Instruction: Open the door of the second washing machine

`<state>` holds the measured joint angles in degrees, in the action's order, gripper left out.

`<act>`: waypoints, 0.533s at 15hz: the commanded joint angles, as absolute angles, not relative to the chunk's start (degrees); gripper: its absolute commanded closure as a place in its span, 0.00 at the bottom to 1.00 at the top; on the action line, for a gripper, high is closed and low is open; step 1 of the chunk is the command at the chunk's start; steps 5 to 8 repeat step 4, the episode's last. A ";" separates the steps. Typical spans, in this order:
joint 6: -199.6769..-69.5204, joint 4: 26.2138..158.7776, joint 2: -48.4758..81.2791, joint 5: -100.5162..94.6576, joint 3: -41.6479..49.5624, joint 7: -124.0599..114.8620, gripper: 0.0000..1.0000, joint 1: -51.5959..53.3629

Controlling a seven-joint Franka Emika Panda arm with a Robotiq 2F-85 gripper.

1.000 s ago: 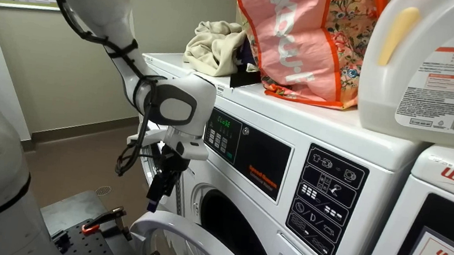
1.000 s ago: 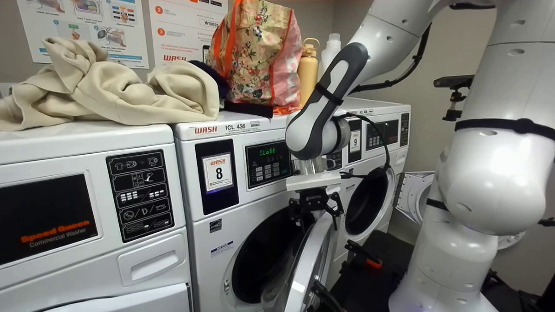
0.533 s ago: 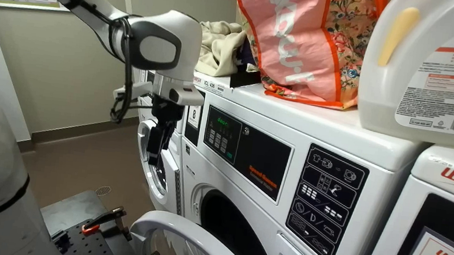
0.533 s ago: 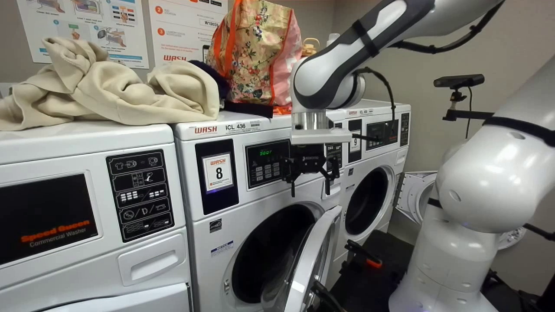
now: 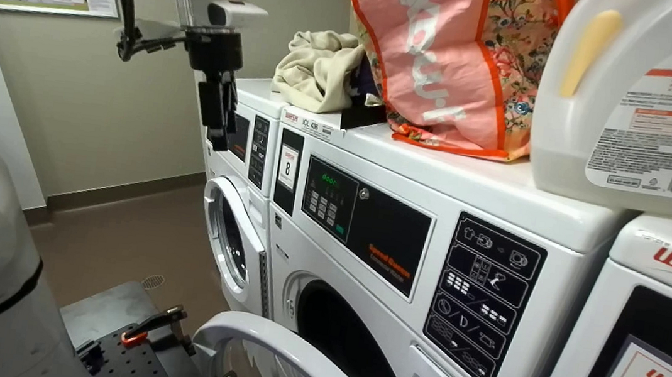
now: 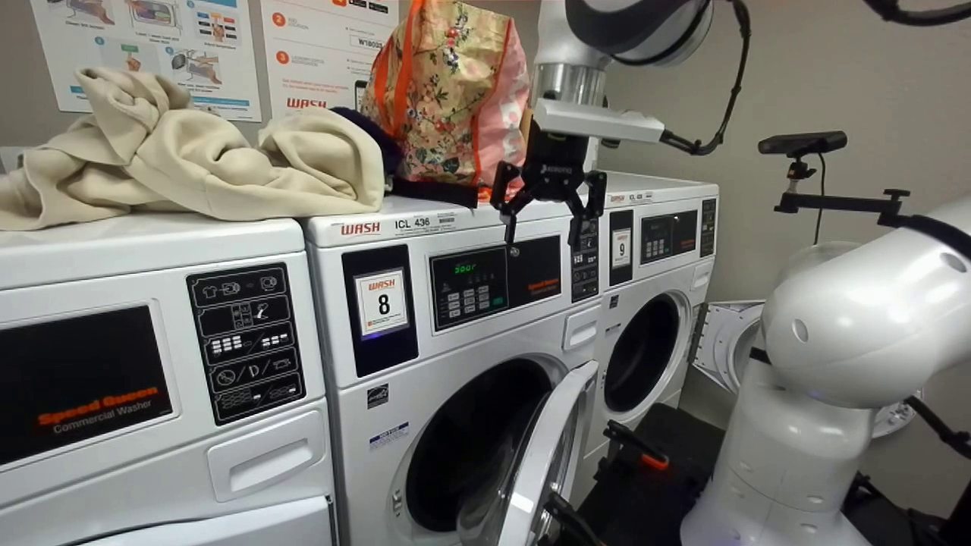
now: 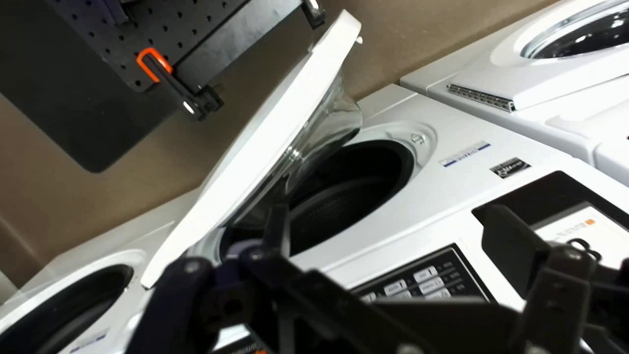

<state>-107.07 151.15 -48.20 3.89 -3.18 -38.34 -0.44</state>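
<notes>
the gripper [image 6: 542,231] is rising further above the door [image 7: 263,152] since the earlier frame, standing wide and holding nothing. the door is hanging well open on the front of the second washing machine [image 6: 447,356]. the opening is looking done, so backing off is probably calling for a slow, straight lift, keeping clear of the floral bag [image 6: 455,98] and not nudging the door.

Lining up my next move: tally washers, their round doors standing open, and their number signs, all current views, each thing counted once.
Washers: 3 (washer 8, washer 9, third washer, number unseen)
Open doors: 3 (washer 8's door, washer 9's door, third washer's door)
Number signs: 2 (8 sign, 9 sign)
Total: 8
</notes>
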 commanded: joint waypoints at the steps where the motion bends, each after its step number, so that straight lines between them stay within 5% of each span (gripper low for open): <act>1: -105.71 148.12 -50.74 5.21 -5.47 -35.48 0.00 -1.71; 8: -106.90 147.25 -51.64 5.55 -6.18 -35.02 0.00 -1.90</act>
